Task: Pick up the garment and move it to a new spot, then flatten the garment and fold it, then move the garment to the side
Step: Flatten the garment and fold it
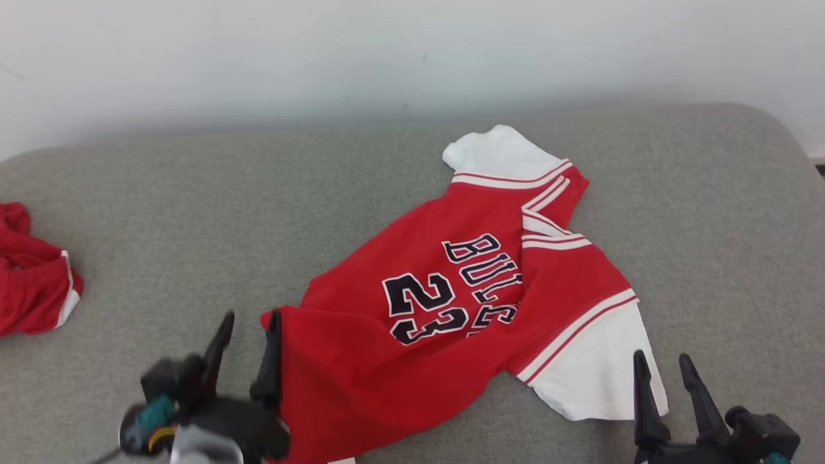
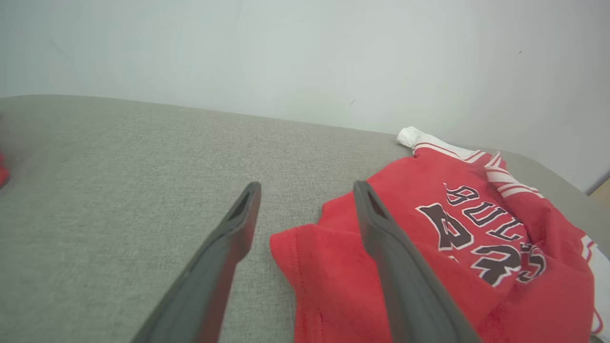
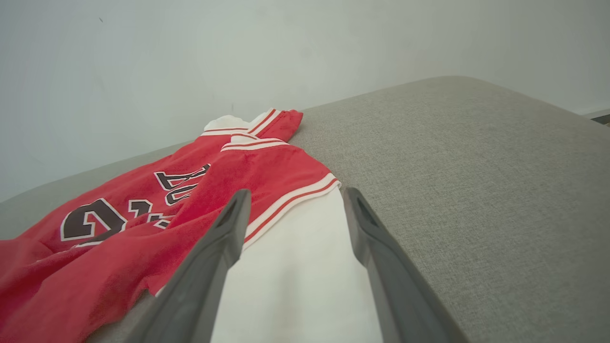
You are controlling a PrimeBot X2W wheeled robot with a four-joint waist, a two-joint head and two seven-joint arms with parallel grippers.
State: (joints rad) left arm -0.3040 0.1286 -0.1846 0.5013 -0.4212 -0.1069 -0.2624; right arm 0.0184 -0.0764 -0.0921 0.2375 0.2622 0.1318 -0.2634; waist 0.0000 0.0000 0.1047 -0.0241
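The red short-sleeved jersey with white sleeves and dark "BULLS 23" lettering [image 1: 412, 322] lies slantwise across the middle of the frame on the broad grey fabric-covered surface [image 1: 193, 212], its collar towards the upper right and its hem towards the lower left, with the chest rumpled over part of the lettering. This looks like the flattening step: the cloth is down, yet neither smooth nor folded. The left gripper [image 1: 248, 351], at the lower left, stands with its fingers spread at the hem corner. The right gripper [image 1: 664, 380], at the lower right, is likewise spread beside the white sleeve [image 1: 599, 374]; neither clamps anything. The next move probably calls for closing on hem and sleeve and drawing them apart. A second crumpled red cloth [image 1: 32, 277] sits at the left edge of the head view. The left wrist view adds that the hem corner [image 2: 295, 243] lies between the fingers, while the right wrist view shows the sleeve [image 3: 295, 267] between its own.
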